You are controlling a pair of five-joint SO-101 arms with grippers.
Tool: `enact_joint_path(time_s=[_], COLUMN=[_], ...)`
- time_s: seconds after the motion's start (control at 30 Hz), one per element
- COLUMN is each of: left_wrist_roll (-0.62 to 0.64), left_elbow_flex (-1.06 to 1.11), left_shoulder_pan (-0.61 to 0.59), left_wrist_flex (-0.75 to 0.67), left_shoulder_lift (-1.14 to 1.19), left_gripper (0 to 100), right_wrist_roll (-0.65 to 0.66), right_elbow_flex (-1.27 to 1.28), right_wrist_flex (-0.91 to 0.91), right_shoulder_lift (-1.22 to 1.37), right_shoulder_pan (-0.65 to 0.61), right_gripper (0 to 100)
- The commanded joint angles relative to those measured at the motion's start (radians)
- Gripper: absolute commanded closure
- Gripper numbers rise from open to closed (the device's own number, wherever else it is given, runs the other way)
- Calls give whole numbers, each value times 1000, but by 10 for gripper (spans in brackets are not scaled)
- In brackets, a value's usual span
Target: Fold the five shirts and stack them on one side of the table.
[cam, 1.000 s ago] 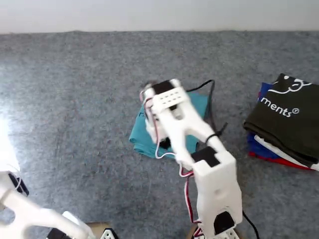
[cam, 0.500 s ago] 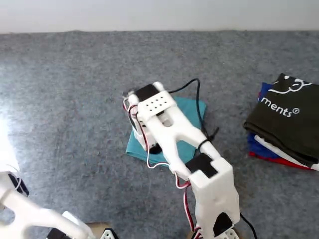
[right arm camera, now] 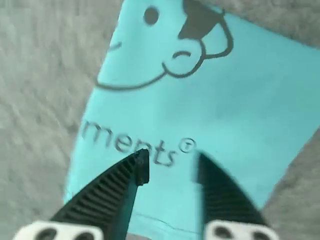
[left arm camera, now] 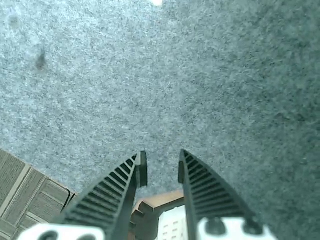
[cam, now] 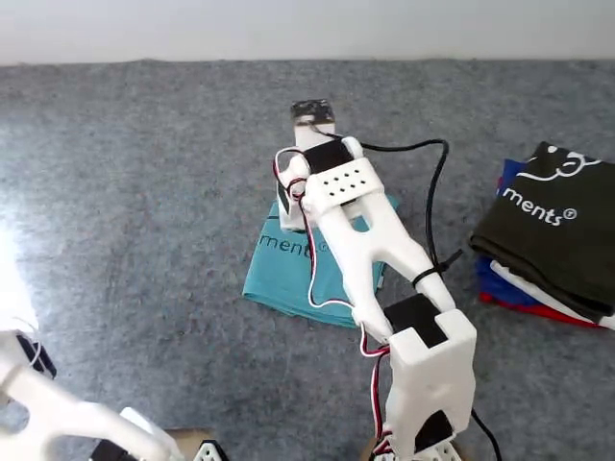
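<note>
Teal shirt (cam: 281, 274), flat rect. fold.

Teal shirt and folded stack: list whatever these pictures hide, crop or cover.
1. Teal shirt: high view, the right arm covers its middle and far edge.
2. Stack: high view, cropped by the picture's edge; the black shirt hides the count below.
3. Left arm: high view, cropped at the near corner.

Teal shirt (cam: 288, 274) folded flat; folded stack (cam: 553, 235), black topmost, well apart.
</note>
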Motion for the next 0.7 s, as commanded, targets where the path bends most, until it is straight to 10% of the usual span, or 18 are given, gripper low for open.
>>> enact_joint_path(time_s=[0.0, 0.67], left_wrist_roll=[5, 5], left_elbow_flex=[-2, -2], left_shoulder_pan=[-3, -3], left_wrist_flex=[-6, -6], left_shoulder_lift=[-17, -17], left_gripper=[885, 885], right_wrist_roll=[-150, -298], right_elbow_flex=[-18, -17], right_wrist_flex=[-45, -28], right_shoulder_lift=[-56, 136], right_shoulder_pan=[15, 124], right_gripper=[498, 519])
